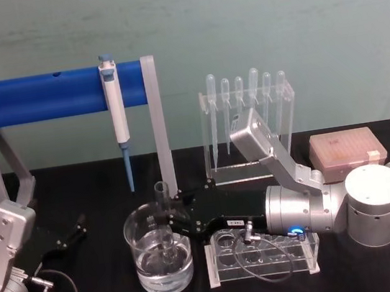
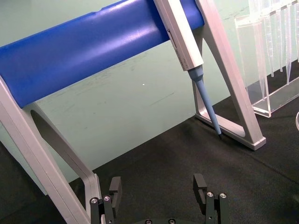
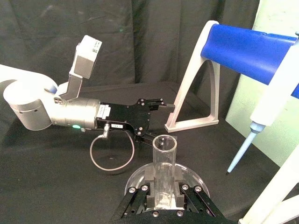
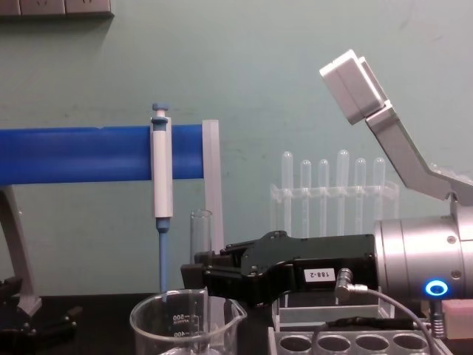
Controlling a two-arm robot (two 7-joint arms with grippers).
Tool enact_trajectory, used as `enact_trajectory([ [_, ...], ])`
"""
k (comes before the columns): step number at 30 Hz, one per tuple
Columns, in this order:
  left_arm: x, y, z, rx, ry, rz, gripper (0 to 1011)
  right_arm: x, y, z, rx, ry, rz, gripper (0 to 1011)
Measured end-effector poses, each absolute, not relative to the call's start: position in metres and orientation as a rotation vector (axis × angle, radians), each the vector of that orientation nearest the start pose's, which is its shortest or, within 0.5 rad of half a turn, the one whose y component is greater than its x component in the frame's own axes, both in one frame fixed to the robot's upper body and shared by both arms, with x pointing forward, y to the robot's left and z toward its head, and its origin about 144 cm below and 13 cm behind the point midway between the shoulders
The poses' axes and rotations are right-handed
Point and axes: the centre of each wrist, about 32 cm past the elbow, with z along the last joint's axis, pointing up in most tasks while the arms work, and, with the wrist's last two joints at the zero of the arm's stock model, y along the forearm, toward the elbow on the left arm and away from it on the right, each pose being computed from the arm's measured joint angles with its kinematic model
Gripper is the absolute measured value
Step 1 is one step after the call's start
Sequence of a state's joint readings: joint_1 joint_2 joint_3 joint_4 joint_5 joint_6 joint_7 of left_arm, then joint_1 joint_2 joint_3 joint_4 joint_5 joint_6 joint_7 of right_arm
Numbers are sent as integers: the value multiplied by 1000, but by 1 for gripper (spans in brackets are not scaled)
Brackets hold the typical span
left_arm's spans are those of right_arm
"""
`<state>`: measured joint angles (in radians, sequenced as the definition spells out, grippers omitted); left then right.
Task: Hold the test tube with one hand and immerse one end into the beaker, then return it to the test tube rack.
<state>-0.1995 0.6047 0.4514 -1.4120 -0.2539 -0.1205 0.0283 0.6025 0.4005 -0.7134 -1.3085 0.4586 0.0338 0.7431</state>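
The test tube (image 1: 162, 194) stands upright, open rim on top, with my right gripper (image 1: 167, 219) shut on it around its middle. Its lower end reaches down inside the beaker (image 1: 142, 259), a wide clear glass holding water, and appears to dip into the water. In the right wrist view the test tube (image 3: 163, 158) rises between the black fingers, with the beaker's rim (image 3: 135, 179) beneath. From the chest, the test tube (image 4: 201, 229) sticks up above the beaker (image 4: 188, 325). My left gripper (image 1: 73, 234) rests open at the table's left, nothing between its fingers (image 2: 116, 186).
Behind the beaker a blue-and-white pipettor (image 1: 114, 99) hangs on a stand with a blue bar (image 1: 43, 96). A clear rack of pipettes (image 1: 249, 120) stands at the back. A clear tube rack (image 1: 265, 256) lies under my right wrist, and a pink tip box (image 1: 346, 148) is at right.
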Motion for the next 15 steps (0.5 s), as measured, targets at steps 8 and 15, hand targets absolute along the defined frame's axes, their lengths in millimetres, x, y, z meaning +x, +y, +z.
enact_trajectory([
  [8,489,310,1140,304,-285,1248,1000,572,-186,1221,-172,-110,-330,224],
  [15,489,310,1140,304,-285,1248,1000,572,-186,1221,-172,-110,-330,224],
])
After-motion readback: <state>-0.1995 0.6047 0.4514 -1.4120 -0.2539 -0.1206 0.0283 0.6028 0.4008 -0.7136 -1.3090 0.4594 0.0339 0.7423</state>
